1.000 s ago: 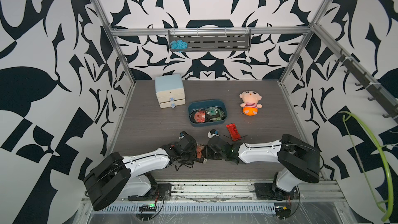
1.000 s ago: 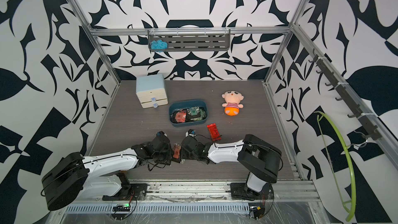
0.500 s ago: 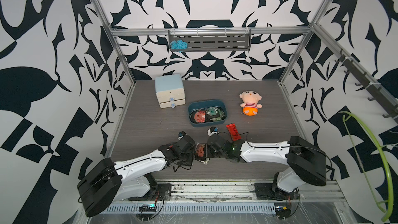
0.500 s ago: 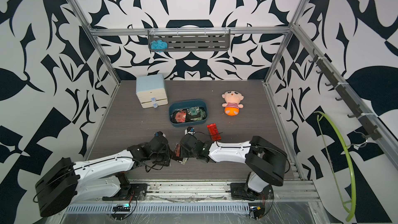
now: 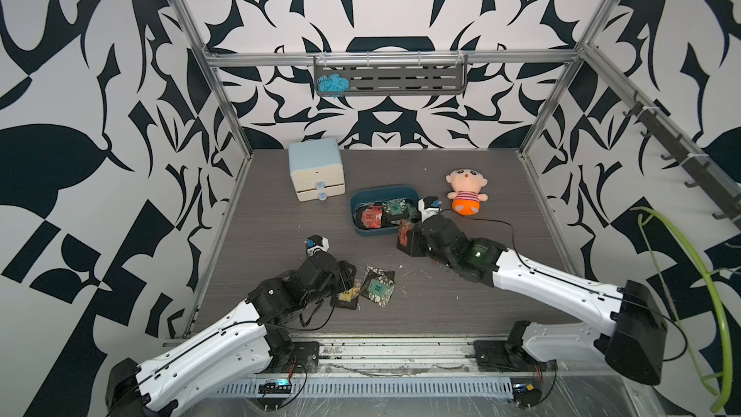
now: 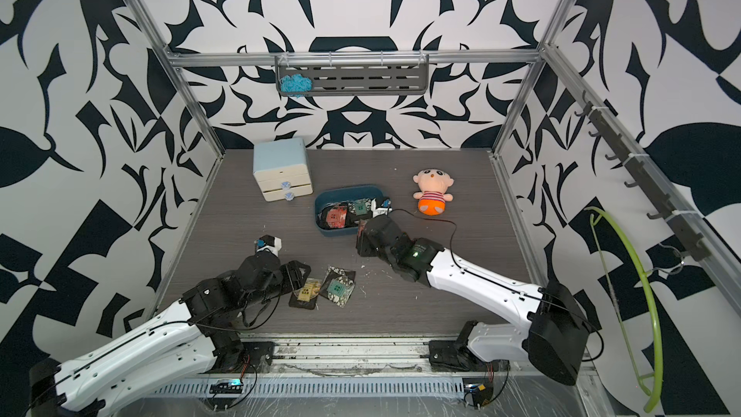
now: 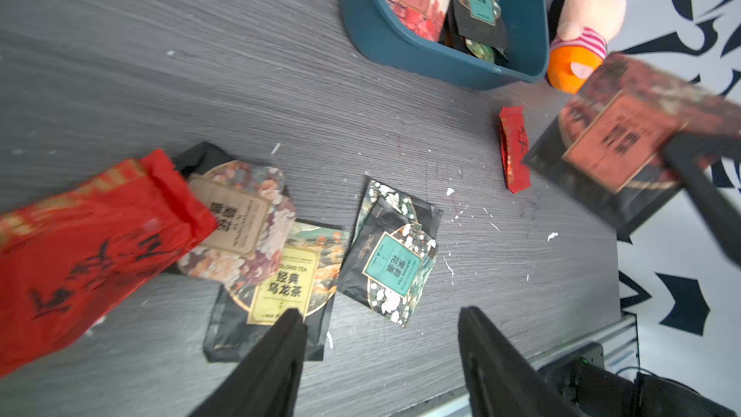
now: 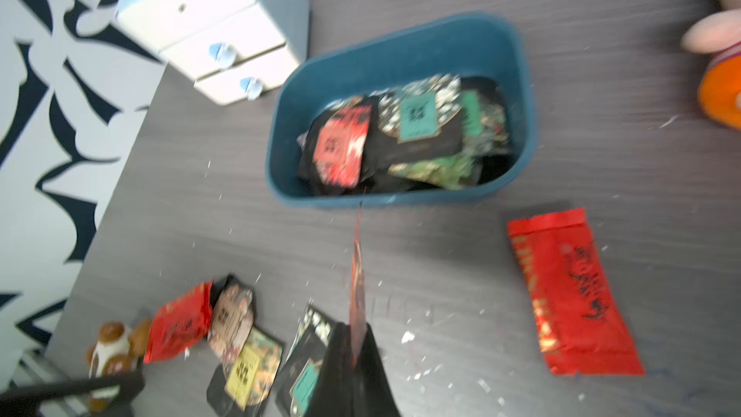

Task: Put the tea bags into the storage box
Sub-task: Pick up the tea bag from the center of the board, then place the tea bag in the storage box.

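The teal storage box (image 5: 384, 189) (image 8: 401, 46) holds several tea bags. My right gripper (image 5: 415, 244) (image 8: 355, 338) hangs just in front of the box. It is shut on a dark tea bag with an orange-red label (image 5: 404, 239) (image 7: 617, 142), seen edge-on in the right wrist view. My left gripper (image 5: 348, 276) (image 7: 381, 326) stands open and low over the front of the table, nothing between its fingers. By it lie tea bags with yellow (image 7: 280, 282), green (image 7: 395, 266) and beige (image 7: 236, 218) labels, plus a red one (image 7: 88, 250). Another red tea bag (image 8: 573, 294) lies near the box.
A pale blue-and-cream drawer cabinet (image 5: 316, 170) stands back left of the box and a plush doll (image 5: 467, 194) to its right. A small brown toy (image 8: 112, 344) sits by the left arm. A wall shelf (image 5: 391, 78) hangs at the back.
The two grippers were together at front centre. My right gripper has shut on the orange-red tea bag and carried it back toward the box. My left gripper has opened.
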Robot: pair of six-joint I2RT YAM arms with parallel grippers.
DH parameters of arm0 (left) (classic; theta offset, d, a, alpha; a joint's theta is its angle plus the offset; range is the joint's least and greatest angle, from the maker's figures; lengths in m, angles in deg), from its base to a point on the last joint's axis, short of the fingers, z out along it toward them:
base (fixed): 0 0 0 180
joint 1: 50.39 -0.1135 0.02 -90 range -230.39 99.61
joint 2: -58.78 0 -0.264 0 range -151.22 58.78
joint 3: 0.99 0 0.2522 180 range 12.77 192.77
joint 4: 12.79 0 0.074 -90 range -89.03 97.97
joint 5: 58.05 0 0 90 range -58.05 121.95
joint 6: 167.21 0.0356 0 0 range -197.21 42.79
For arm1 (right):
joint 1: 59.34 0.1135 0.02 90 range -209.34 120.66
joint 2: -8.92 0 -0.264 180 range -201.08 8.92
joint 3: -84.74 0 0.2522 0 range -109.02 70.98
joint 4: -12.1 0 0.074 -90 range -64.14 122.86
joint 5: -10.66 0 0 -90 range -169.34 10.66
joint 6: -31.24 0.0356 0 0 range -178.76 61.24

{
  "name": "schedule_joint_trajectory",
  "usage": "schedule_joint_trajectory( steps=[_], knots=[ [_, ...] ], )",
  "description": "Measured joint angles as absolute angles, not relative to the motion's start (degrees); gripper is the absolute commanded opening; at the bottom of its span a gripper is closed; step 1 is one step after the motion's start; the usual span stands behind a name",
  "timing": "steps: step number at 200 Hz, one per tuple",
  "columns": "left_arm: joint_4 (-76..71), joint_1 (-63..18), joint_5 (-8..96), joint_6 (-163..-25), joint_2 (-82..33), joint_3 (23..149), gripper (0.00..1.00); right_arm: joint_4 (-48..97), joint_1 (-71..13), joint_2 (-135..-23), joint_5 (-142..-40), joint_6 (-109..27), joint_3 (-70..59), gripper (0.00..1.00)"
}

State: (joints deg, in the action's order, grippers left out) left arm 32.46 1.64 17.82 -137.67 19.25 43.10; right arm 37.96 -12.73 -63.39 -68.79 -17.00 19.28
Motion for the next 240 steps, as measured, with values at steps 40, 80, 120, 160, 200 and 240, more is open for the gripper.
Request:
schedule_joint_trajectory(
  steps=[40, 80, 120, 160, 200, 240],
  knots=[
    [33.94, 1.64, 16.88, -140.23, 21.87, 39.38, 0.66, 33.66, -22.55, -71.44, -79.30, -17.44, 13.75, 0.00],
    [34.55, 1.64, 16.48, -141.83, 21.94, 38.31, 0.66, 30.38, -23.68, -85.16, -86.52, -18.16, 3.96, 0.00],
    [34.73, 1.64, 16.42, -142.13, 20.98, 38.31, 0.66, 31.36, -24.40, -95.83, -90.10, -19.36, -3.69, 0.28],
    [36.63, 1.64, 15.76, -141.94, 20.54, 38.33, 0.66, 43.01, -26.41, -97.86, -82.82, -25.99, -9.31, 0.45],
    [37.31, 1.66, 15.00, -141.72, 21.52, 38.35, 0.66, 49.07, -27.14, -80.42, -71.89, -31.10, -3.45, 0.46],
    [34.60, 1.66, 16.11, -141.74, 21.59, 38.35, 0.63, 46.68, -27.05, -58.00, -78.74, -30.44, 7.52, 0.54]
  ],
)
